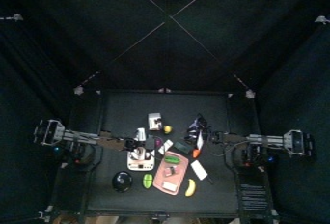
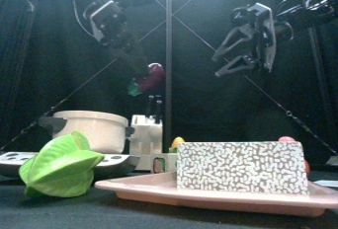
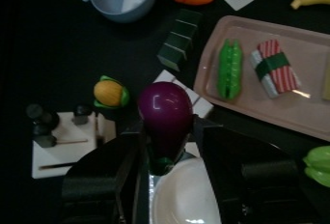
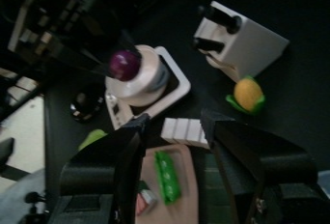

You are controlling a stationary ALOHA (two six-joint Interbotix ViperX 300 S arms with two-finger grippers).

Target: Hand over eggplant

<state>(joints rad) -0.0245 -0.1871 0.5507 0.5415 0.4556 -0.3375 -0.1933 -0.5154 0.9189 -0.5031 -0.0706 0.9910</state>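
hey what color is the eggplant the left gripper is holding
Dark purple with a green stem end, the eggplant shows best in the left wrist view.

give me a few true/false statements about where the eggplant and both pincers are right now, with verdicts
1. The left pincer holds the eggplant. True.
2. The eggplant lies on the pink tray. False: it is lifted clear of the table, as the front view shows.
3. The right pincer grips the eggplant. False: its jaws stand open and empty.
4. A green pea pod lies on the pink tray. True.
5. The eggplant is orange. False: it is dark purple.
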